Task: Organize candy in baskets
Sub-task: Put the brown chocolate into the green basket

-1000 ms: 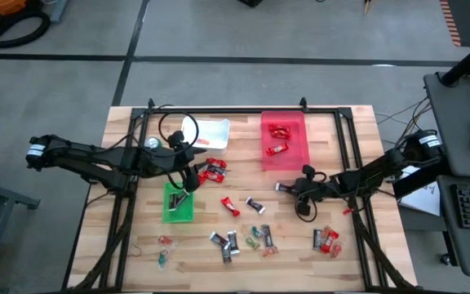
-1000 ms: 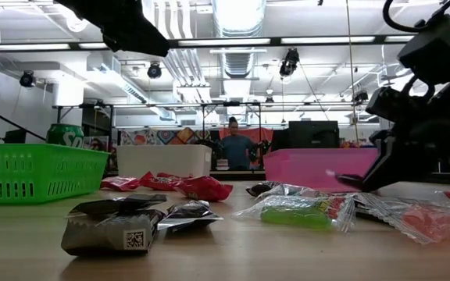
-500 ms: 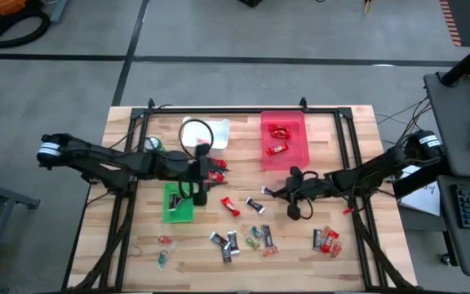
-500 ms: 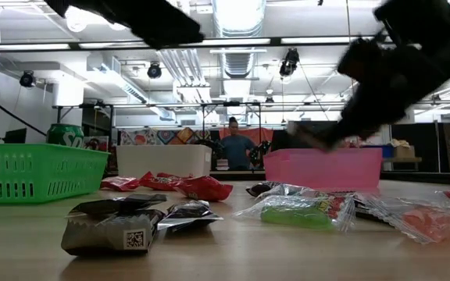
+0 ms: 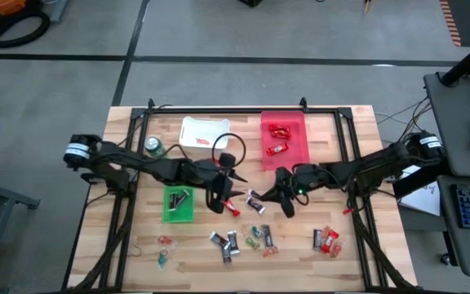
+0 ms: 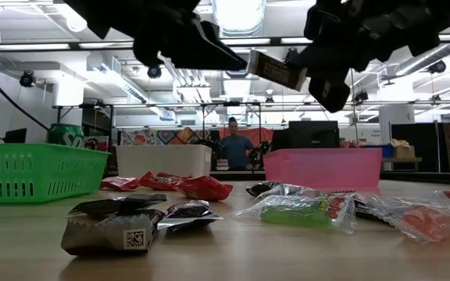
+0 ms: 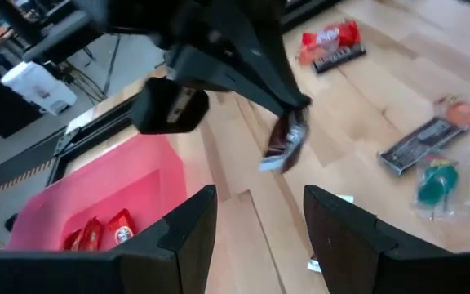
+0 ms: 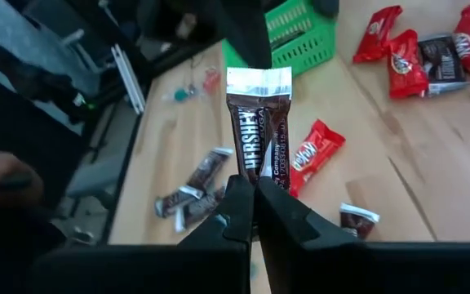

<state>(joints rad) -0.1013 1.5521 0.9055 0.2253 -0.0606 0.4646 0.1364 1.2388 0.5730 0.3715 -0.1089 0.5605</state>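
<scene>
The right fingers [image 8: 254, 214] are clamped on the lower end of a dark bar [image 8: 259, 135], holding it out nearly level above the middle of the desk [image 5: 357, 131], probably so the other arm can take its free end. The left fingers [image 7: 255, 214] stand apart just beside it, facing the bar. The green basket [image 5: 177, 203] already holds dark bars, so it likely belongs there; the red basket [image 5: 285, 140] holds red ones, and the white basket [image 5: 202, 132] sits further back.
</scene>
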